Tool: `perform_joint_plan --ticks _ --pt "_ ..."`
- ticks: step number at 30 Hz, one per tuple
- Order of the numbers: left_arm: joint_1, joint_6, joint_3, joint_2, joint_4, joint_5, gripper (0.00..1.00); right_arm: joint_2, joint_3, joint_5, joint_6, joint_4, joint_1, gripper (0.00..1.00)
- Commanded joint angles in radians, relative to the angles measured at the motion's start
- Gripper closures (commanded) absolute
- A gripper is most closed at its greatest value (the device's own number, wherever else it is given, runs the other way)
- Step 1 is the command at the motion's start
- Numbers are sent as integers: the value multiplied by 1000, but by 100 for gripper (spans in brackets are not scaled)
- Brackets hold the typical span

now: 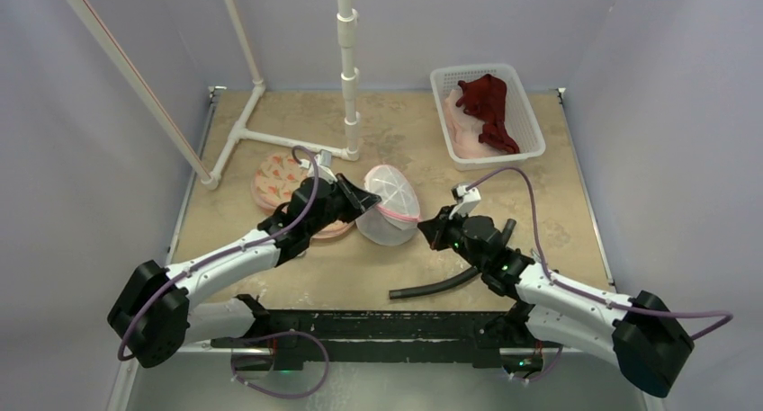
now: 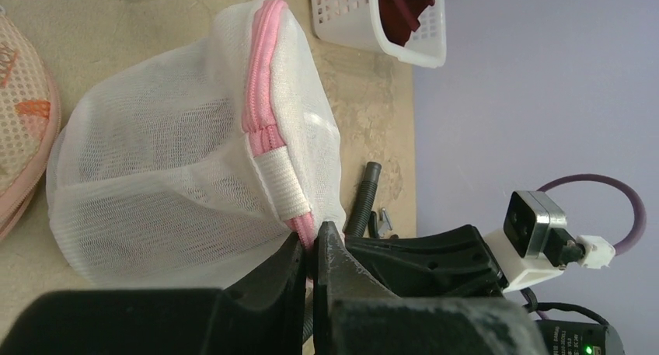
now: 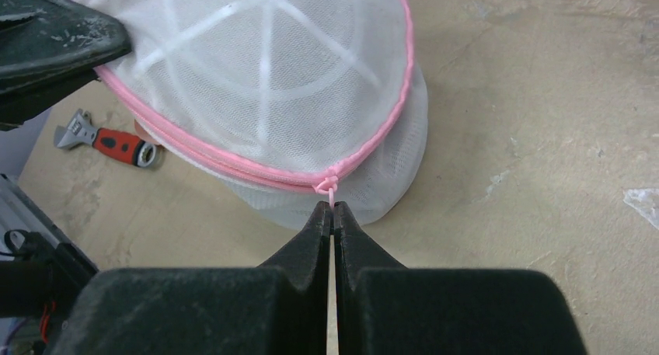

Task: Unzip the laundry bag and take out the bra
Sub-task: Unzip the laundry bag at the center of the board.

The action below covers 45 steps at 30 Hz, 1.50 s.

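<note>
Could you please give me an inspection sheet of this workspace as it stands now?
Surface: tan table, mottled.
Job's things: white mesh laundry bag mid-table; pink zip looks closed; contents not discernible.
Clutter: white basket holding red garment; pink mesh piece left of the bag; black hose; wrench; pipe frame.
Grippers: left gripper shut on the bag's edge; right gripper shut on zip pull.
Cables: purple cable along each arm.
Surroundings: pale walls.
</note>
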Motion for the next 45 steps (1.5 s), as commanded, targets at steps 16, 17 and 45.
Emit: perform_joint_plan --ticks 16,17,45 --pt "74 153 114 113 164 357 100 -295 43 163 -98 -117 -3 100" --pt "74 158 143 140 176 380 100 -305 50 156 -104 -126 -3 100" --pt "72 53 -36 51 111 155 36 -215 -62 71 -48 -8 9 100"
